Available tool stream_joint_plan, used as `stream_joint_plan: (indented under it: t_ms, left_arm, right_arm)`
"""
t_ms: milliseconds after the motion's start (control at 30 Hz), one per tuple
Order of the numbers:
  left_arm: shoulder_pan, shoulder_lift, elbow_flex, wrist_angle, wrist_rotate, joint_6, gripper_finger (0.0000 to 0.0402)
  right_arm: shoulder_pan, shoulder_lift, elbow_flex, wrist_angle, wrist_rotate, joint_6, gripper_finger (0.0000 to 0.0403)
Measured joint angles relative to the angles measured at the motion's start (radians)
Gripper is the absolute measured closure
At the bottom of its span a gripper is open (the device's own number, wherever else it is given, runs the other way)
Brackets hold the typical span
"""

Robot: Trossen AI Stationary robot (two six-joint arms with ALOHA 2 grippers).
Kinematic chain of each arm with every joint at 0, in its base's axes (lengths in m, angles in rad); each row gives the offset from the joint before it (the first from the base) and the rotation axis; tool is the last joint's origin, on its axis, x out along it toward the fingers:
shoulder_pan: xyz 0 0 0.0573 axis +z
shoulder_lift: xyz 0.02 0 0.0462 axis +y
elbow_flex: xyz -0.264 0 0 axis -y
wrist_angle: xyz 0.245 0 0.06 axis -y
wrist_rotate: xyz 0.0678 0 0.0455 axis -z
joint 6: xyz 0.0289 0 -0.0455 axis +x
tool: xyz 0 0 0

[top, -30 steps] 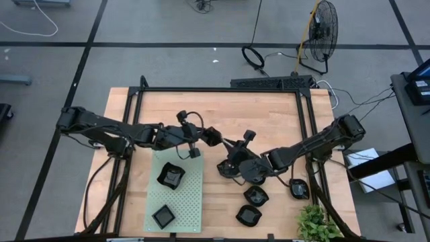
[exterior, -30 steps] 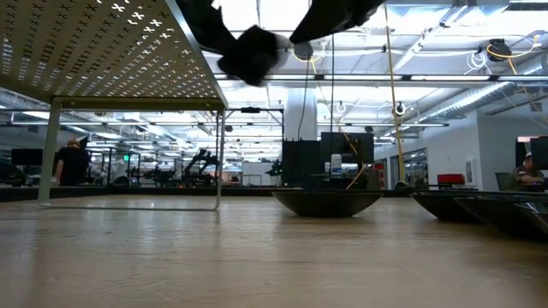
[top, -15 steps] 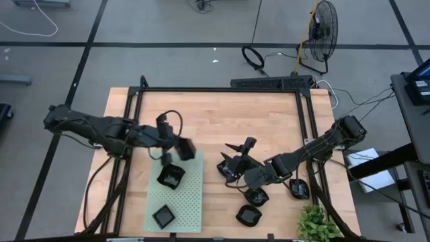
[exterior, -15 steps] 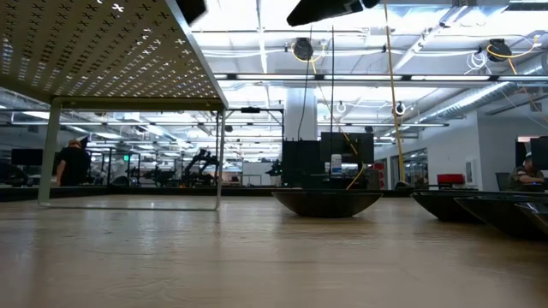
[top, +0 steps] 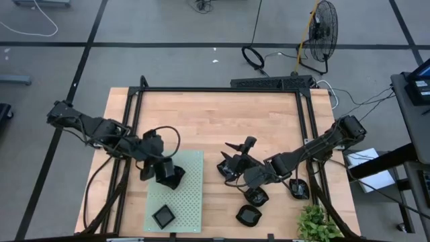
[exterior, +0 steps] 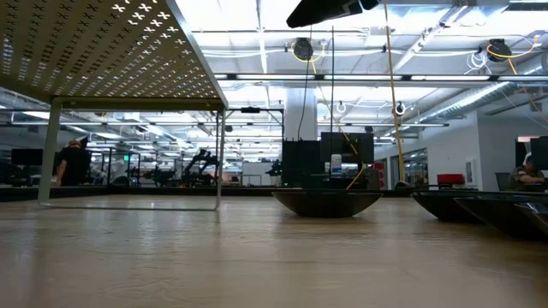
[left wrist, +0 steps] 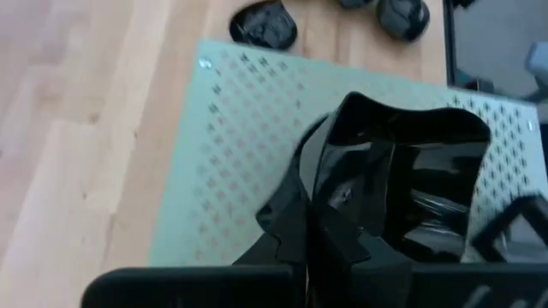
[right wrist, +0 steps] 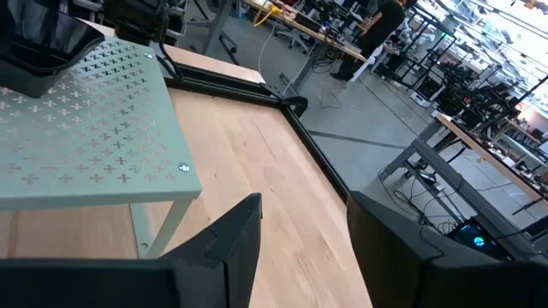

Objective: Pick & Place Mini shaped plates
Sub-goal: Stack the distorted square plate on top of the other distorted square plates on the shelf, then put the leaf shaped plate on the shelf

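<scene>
We see the left arm reaching from the tabletop's left edge inward, bent at the elbow, its left gripper point(top: 163, 168) lowered over the upper part of the pale green perforated rectangular mat point(top: 191, 202), which stands raised on thin legs above the light wooden tabletop point(top: 215, 121). Its jaws are pressed together on the rim of a glossy black wavy-edged mini plate point(left wrist: 411, 188), which is held tilted above the mat's surface (the wrist view shows the dark fingers point(left wrist: 321, 218) pinching one wall of the dish). The right arm stretches from the right edge toward the middle of the tabletop, its right gripper point(top: 232, 165) raised, just beside the mat's right edge; its jaws stand apart and hold nothing, with bare wood showing between the two fingers point(right wrist: 227, 244) in its wrist view. A small black square plate point(top: 163, 216) lies flat on the lower part of the mat. To the right of the mat, further glossy black shallow dishes rest on the wood: one point(top: 255, 196) just below the right arm's wrist, one point(top: 248, 215) nearer the front edge, and one point(top: 299, 189) beside the right frame rail.
</scene>
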Motion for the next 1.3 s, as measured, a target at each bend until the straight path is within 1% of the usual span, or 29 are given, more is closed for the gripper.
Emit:
stream_joint_plan:
  t_ms: [67,200,400,500,667,833,900,967,1033,1067,1133,1233,1300]
  left_arm:
    - [-0.002,0.0,0.0,0.003,-0.024,-0.001,0.0386]
    - [-0.002,0.0,0.0,0.024,-0.022,0.018,0.0376]
    - [-0.002,0.0,0.0,0.027,-0.018,0.017,0.0376]
    - [-0.002,0.0,0.0,0.027,-0.018,0.041,0.0376]
    - [-0.002,-0.002,0.0,0.027,-0.019,0.11,0.0381]
    - [-0.002,-0.002,0.0,0.028,-0.022,0.174,0.0395]
    - [-0.002,-0.004,0.0,0.034,-0.024,0.197,0.0398]
    - [-0.002,-0.016,0.0,0.052,-0.06,0.223,0.0396]
    - [0.004,-0.039,0.0,0.055,-0.133,0.244,0.0388]
    - [0.008,-0.057,-0.006,0.062,-0.174,0.253,0.0384]
    - [0.017,-0.109,-0.037,0.095,-0.239,0.271,0.0378]
    - [0.042,-0.215,-0.121,0.205,-0.261,0.309,0.0378]
    - [0.065,-0.297,-0.202,0.299,-0.257,0.337,0.0383]
  right_arm:
    - [0.0,0.0,0.0,0.0,0.0,0.0,0.0243]
    - [0.0,0.0,0.0,0.0,0.0,0.0,0.0245]
    - [0.0,0.0,0.0,0.0,0.0,0.0,0.0242]
    - [0.0,0.0,0.0,-0.004,0.0,0.0,0.0243]
    - [0.0,0.0,0.0,-0.004,0.0,0.012,0.0245]
    - [0.002,0.0,0.0,-0.009,-0.003,0.038,0.0241]
    - [0.002,-0.001,0.0,-0.034,-0.045,0.07,0.0241]
    - [0.002,-0.013,0.0,-0.091,-0.131,0.129,0.0242]
    - [-0.004,-0.028,0.0,-0.152,-0.208,0.2,0.0242]
    - [-0.005,-0.037,0.001,-0.192,-0.229,0.236,0.0242]
    - [-0.005,-0.054,0.001,-0.308,-0.234,0.325,0.0243]
    - [0.002,-0.096,0.001,-0.525,-0.247,0.513,0.0243]
    - [0.013,-0.141,0.001,-0.691,-0.319,0.689,0.0243]
